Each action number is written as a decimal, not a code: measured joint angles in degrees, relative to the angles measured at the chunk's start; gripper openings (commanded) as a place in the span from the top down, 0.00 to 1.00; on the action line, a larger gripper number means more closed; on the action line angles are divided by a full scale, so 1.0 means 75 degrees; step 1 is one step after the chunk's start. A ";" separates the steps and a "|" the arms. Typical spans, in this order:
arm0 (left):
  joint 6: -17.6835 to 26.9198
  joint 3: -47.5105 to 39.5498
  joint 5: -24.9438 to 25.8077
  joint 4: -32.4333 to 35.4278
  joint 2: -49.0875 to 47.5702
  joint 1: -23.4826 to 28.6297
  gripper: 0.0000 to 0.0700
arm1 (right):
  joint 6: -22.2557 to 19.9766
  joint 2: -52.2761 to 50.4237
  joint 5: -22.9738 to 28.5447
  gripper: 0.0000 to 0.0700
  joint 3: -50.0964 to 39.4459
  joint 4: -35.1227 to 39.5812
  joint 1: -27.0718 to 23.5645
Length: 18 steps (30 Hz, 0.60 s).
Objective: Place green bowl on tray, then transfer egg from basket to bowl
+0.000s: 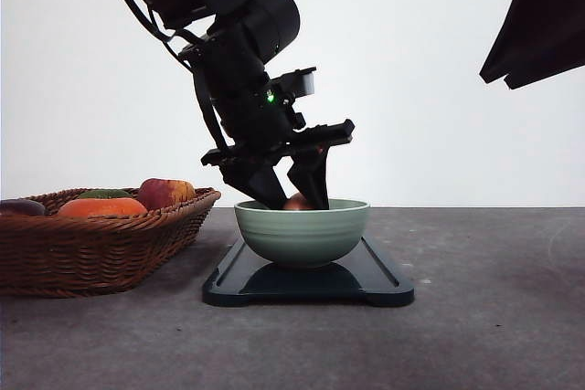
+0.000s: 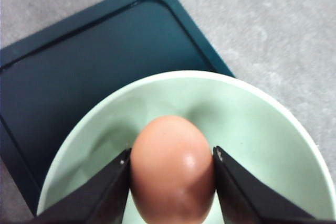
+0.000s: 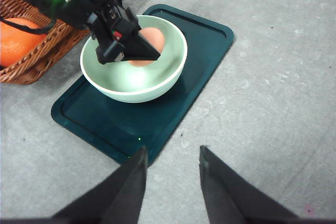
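Currently your left hand (image 1: 291, 196) reaches down into the green bowl (image 1: 303, 233), its fingers (image 2: 102, 192) clamped on either side of the egg (image 2: 172, 170). From the front you see just a sliver of egg above the bowl's rim between the two fingers; whether the egg touches the bowl's floor cannot be told. The green bowl stands on the tray (image 1: 379, 279), toward the basket end, with bare tray showing beyond it in the right wrist view. The basket (image 1: 101, 244) sits on the bench (image 1: 494, 317) just beside the tray; its left side is cut off by the picture's edge. It holds an orange fruit (image 1: 102, 207), a reddish one (image 1: 164, 192), and something green, mostly hidden behind them. Your right hand (image 3: 170, 158) hangs over bare bench near the tray's edge, fingers apart, gripping nothing. From the front, just a dark corner of that arm shows.
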 measured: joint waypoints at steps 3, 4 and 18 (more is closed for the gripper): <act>-0.0002 0.0000 0.0000 -0.0019 0.0054 0.0000 0.67 | 0.0000 0.0000 0.0000 0.72 0.0000 0.0000 0.0000; -0.0004 0.0000 0.0000 -0.0037 0.0065 0.0000 0.67 | 0.0000 0.0000 0.0000 0.72 0.0000 0.0000 0.0000; -0.0006 0.0000 0.0000 -0.0194 0.0166 -0.0088 0.62 | 0.0000 0.0000 0.0000 0.72 0.0000 0.0000 0.0000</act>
